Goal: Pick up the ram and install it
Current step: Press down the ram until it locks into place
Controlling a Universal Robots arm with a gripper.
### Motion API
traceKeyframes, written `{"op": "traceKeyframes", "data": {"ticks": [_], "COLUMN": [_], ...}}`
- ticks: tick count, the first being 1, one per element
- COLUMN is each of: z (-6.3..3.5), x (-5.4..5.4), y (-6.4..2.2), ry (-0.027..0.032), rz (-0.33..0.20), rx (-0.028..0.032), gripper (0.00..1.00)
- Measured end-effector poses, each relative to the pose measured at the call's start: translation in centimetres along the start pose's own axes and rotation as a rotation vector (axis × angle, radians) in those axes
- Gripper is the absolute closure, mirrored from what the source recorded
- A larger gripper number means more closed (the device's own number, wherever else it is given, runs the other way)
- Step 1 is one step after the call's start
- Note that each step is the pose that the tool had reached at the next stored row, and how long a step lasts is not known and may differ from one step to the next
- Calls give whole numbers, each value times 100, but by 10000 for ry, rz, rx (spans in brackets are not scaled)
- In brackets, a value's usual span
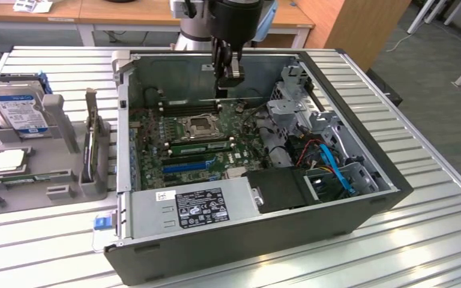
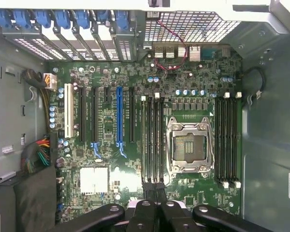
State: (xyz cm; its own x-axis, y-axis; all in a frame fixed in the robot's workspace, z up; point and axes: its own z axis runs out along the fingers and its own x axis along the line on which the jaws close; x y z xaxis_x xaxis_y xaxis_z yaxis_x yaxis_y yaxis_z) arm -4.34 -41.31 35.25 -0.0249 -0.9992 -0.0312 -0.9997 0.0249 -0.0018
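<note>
The ram (image 1: pixel 201 146) is a long, thin, flat green circuit-board stick. It stands on its long edge in a black memory slot on the motherboard inside the open computer case, level along its length. It sits between the silver processor socket and the blue expansion slot, parallel to both.

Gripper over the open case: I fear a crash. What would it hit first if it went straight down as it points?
Probably the motherboard, at the end of the black memory slots beside the CPU socket; the shut gripper hangs above them, height unclear.
</note>
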Motion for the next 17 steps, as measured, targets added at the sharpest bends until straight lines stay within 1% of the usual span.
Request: {"op": "traceKeyframes", "data": {"ticks": [1, 5, 6, 7, 17], "z": [0, 0, 0, 1, 0], "x": [0, 0, 0, 0, 0], "y": [0, 0, -1, 0, 0], "ry": [1, 1, 2, 2, 7], "rz": [78, 800, 1102, 1513, 3281], "rx": [2, 25, 35, 47, 102], "gripper": [89, 89, 89, 89, 89]}}
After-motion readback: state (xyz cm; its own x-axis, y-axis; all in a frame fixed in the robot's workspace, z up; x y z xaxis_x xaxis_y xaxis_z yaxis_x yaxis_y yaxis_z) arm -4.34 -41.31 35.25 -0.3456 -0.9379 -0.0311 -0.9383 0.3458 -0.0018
